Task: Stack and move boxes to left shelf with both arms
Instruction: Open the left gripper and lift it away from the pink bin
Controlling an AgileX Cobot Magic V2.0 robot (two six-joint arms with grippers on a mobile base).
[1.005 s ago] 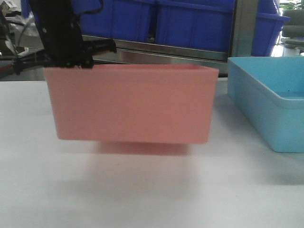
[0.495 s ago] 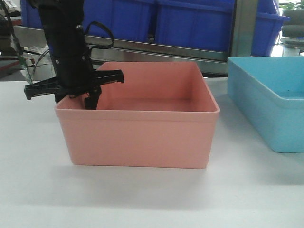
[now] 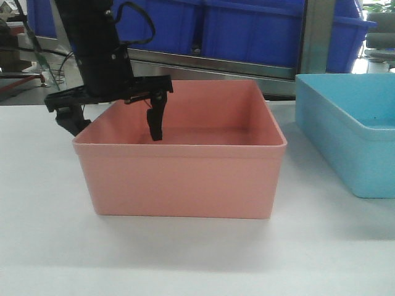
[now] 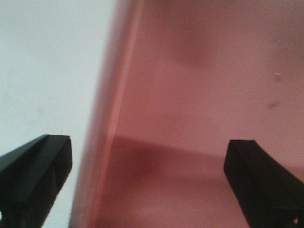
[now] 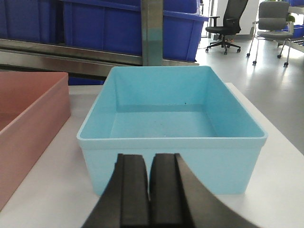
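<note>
The salmon pink box (image 3: 185,172) stands on the white table (image 3: 185,259) left of the light blue box (image 3: 352,132). My left gripper (image 3: 114,123) is open and straddles the pink box's left wall, one finger outside, one finger (image 3: 155,120) inside. In the left wrist view the pink wall (image 4: 107,142) runs between the spread fingertips (image 4: 33,166). My right gripper (image 5: 149,190) is shut and empty, just in front of the light blue box (image 5: 171,128), which is empty. The pink box's corner (image 5: 23,123) shows at the left. The left shelf is out of view.
Dark blue ribbed crates (image 3: 247,31) sit on a steel rack (image 3: 216,65) behind the table. Office chairs (image 5: 228,28) stand on the floor at the far right. The table's right edge (image 5: 280,128) is near the light blue box.
The pink box came down from a lifted position onto the table. My left gripper then opened, letting go of the left wall, and shifted slightly right.
</note>
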